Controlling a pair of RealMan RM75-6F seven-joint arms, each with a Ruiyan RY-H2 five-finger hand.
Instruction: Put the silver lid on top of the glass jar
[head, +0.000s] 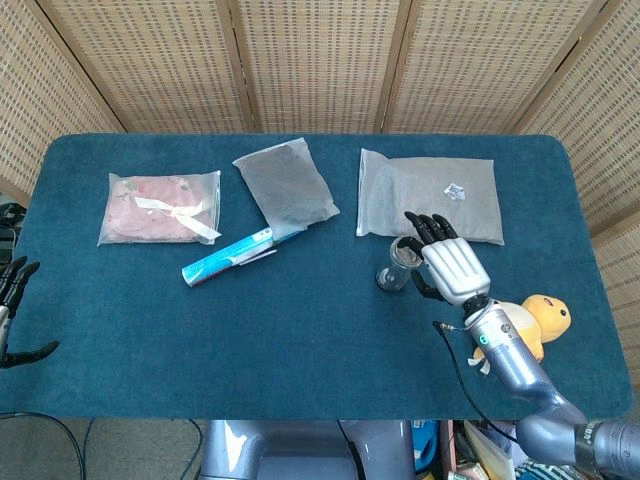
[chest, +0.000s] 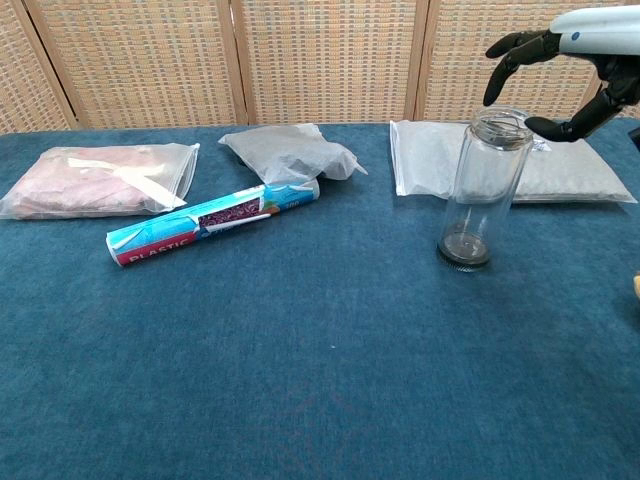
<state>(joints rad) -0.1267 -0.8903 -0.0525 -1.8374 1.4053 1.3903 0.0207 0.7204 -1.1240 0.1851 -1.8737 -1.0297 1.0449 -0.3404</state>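
A clear glass jar (head: 397, 265) (chest: 485, 185) stands upright and uncovered on the blue table, right of centre. A dark round disc shows at its base. I see no silver lid anywhere. My right hand (head: 450, 265) (chest: 565, 60) hovers just above and to the right of the jar's mouth with its fingers spread and arched, holding nothing. Its fingertips (chest: 497, 75) hang over the rim without touching it. My left hand (head: 15, 310) hovers over the table's left edge with its fingers apart and empty.
A white flat pouch (head: 430, 195) lies behind the jar, a grey pouch (head: 287, 190) and a pink packet (head: 160, 207) further left. A blue roll of plastic wrap (head: 228, 256) lies mid-table. A yellow plush toy (head: 545, 315) sits at the right edge.
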